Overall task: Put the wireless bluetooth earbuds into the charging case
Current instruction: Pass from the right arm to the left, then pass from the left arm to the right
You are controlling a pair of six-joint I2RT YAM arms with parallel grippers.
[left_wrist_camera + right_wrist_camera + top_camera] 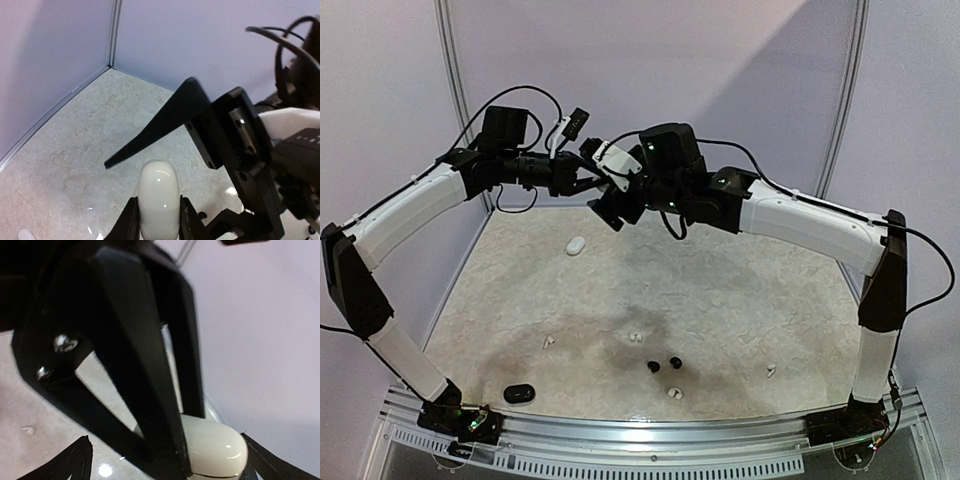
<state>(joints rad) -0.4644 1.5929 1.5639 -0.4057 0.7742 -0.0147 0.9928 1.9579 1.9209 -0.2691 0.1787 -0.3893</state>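
The left tool (pixel 159 207) is clamped on the white charging case (pixel 159 192), high above the surface (pixel 740 290). The right tool (pixel 166 437) is spread wide around it. The earbuds (pixel 653 366) lie scattered on the surface below.

The white case (pixel 159 195) runs off the bottom edge of the left wrist view, so its lower end is unseen; in the right wrist view the blurred left fingers (pixel 140 365) cover its left side and the edge cuts its base. In the top view it is hidden. A white shape (pixel 25 235) at the left wrist view's corner is cut off, unidentifiable. On the table (pixel 770 290) the white buds (pixel 636 337) and black buds (pixel 653 366) are too small to show detail.
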